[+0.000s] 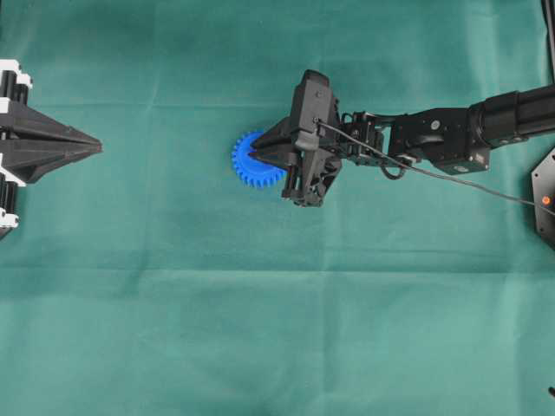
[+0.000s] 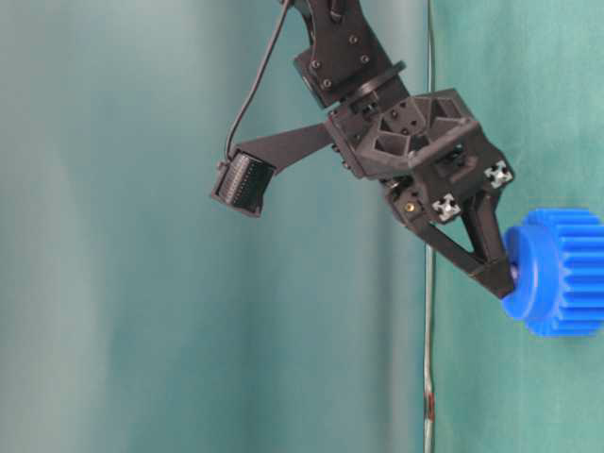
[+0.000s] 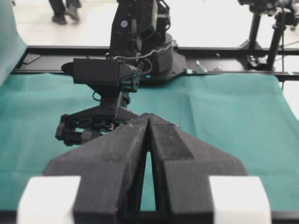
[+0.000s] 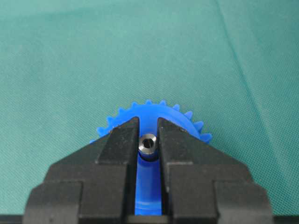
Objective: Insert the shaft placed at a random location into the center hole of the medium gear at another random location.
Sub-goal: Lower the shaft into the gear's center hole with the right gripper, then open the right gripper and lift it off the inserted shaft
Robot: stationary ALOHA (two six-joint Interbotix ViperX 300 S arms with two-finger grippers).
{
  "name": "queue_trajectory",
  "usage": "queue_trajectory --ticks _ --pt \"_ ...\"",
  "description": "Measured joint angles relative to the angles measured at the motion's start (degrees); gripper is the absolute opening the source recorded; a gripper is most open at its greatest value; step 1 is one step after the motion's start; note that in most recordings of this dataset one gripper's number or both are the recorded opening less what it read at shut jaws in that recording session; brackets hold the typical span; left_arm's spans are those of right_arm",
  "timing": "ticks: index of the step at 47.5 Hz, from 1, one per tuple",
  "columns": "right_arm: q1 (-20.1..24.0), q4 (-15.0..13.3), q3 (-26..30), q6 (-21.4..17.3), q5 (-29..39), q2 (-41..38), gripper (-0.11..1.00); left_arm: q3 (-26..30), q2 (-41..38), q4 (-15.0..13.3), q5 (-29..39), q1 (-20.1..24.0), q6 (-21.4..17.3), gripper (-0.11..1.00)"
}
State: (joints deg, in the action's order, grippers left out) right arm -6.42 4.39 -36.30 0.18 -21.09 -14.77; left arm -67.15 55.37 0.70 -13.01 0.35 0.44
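Squarely between the right fingers (image 4: 119, 142), shaft (image 4: 148, 143) over medium gear (image 4: 152, 109).

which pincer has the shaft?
The right pincer, over the medium gear: its fingers clamp the shaft end-on between them. The left pincer sits shut and empty at the table's edge, away from the gear.

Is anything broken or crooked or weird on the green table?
Nothing stands out. The blue gear lies flat on the green cloth, teeth whole. The right claw grips the little silver shaft over the gear's middle. The left claw is shut and parked at the table's edge.
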Motion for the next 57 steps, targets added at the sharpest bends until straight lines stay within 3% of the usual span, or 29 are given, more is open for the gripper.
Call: queue_trajectory --ticks 36,39,49,52,57 --pt "0.0 0.0 0.0 0.0 0.1 -0.3 0.15 0.0 -0.1 0.0 0.0 0.0 0.0 0.0" --pt "0.0 0.0 0.1 0.0 0.1 -0.3 0.25 0.0 0.0 0.0 -0.1 0.0 0.0 0.0" --pt "0.4 0.6 0.1 0.0 0.0 -0.3 0.85 0.0 -0.1 0.0 0.0 0.0 0.0 0.0" --pt "0.5 0.7 0.2 0.0 0.0 -0.3 0.88 0.0 0.0 0.0 0.0 0.0 0.0 0.0" --pt "0.5 0.7 0.2 0.0 0.0 -0.4 0.83 0.0 0.0 -0.1 0.0 0.0 0.0 0.0"
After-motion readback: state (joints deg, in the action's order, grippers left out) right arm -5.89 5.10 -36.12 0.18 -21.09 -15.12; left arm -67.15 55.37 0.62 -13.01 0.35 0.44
